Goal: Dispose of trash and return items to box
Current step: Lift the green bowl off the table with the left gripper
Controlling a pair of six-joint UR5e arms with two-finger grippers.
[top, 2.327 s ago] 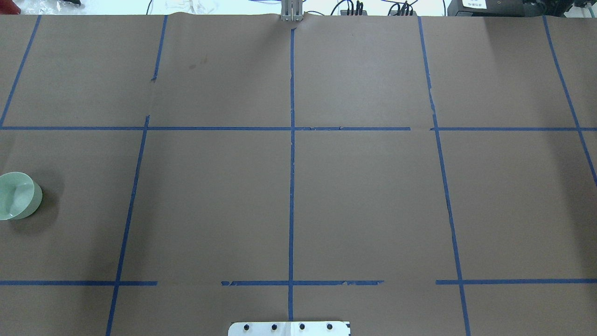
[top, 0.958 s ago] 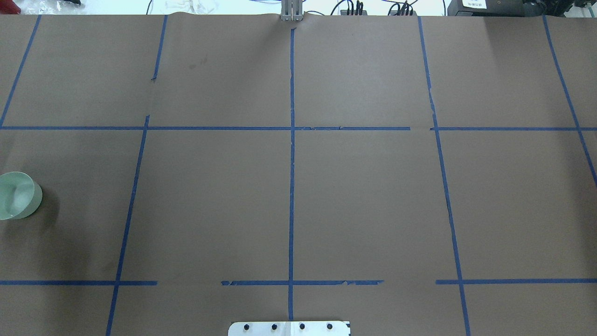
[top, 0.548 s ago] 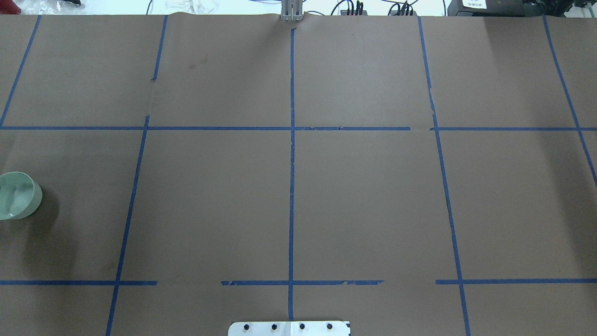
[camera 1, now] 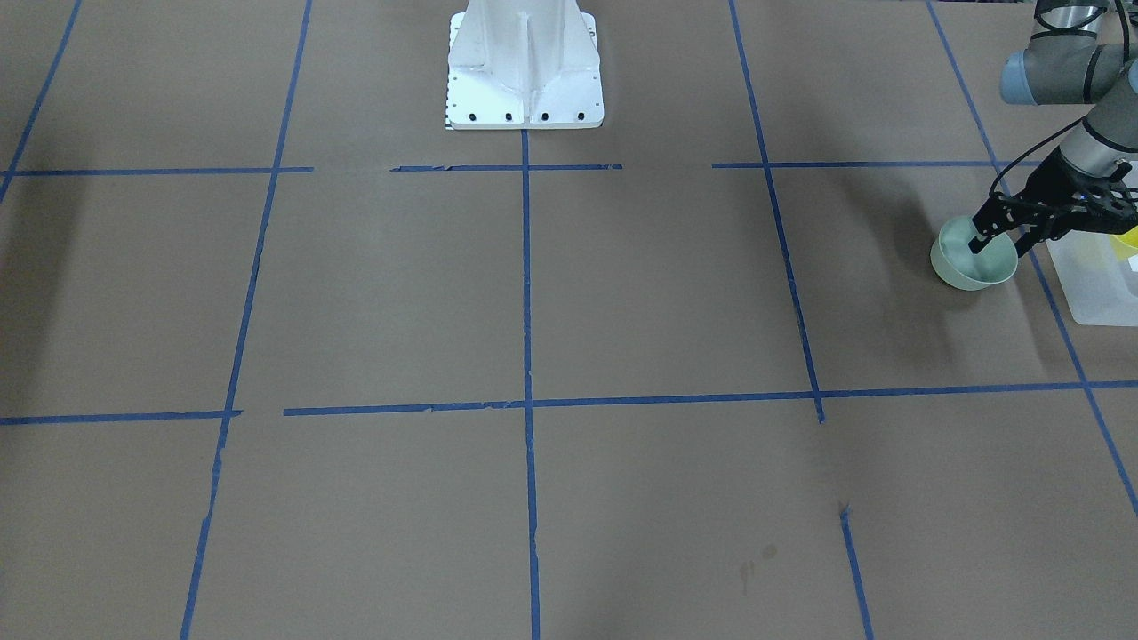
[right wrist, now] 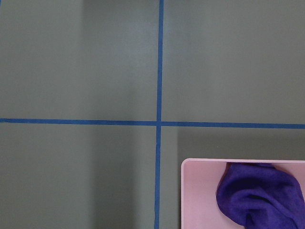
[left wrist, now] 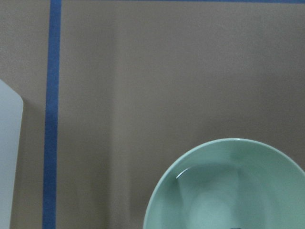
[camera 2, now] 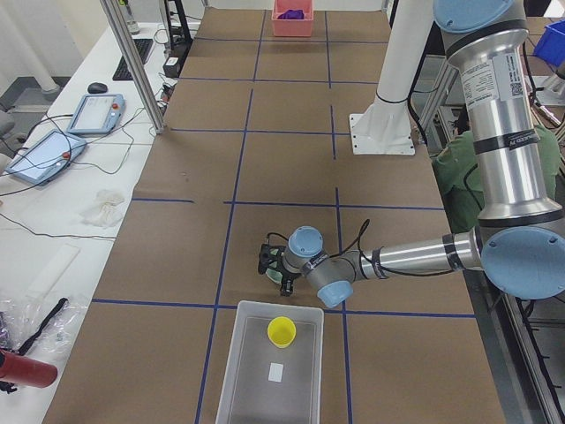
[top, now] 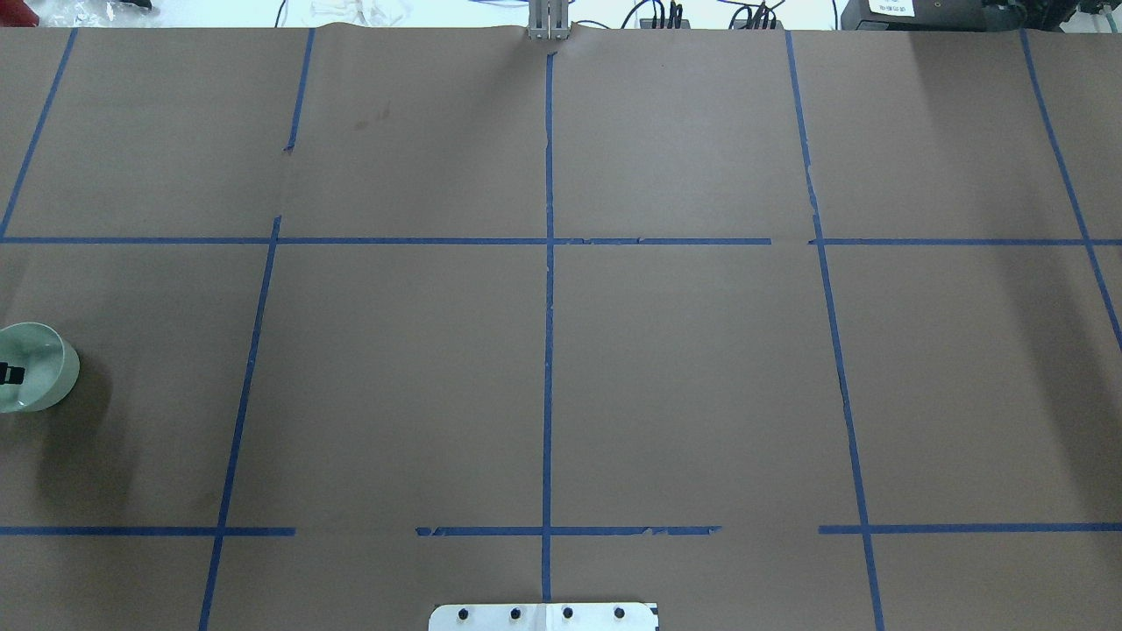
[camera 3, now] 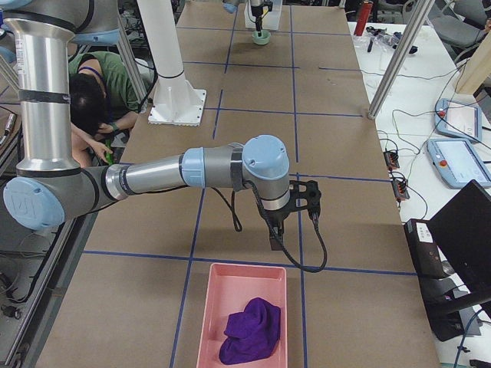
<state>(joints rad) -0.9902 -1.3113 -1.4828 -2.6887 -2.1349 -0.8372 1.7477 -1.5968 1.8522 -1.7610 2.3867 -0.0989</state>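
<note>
The pale mint-green bowl (camera 1: 967,269) stands upright on the brown table near its left end; it also shows in the overhead view (top: 42,386) and the left wrist view (left wrist: 228,191). My left gripper (camera 1: 1005,244) is open and low over the bowl, one finger inside it and the other outside its rim on the box side. The translucent box (camera 1: 1098,284) lies just beyond, with the yellow cup (camera 2: 282,331) upright inside it. My right gripper (camera 3: 278,226) hangs above the table near a pink tray; it is open.
The pink tray (camera 3: 215,322) at the table's right end holds a purple cloth (right wrist: 259,191). The white robot base (camera 1: 524,62) stands at the middle of the near edge. A person (camera 3: 92,107) crouches beside the table behind the base.
A dark fingertip of my left gripper has come into the overhead view inside the bowl at the left edge. The bowl has stayed in place.
</note>
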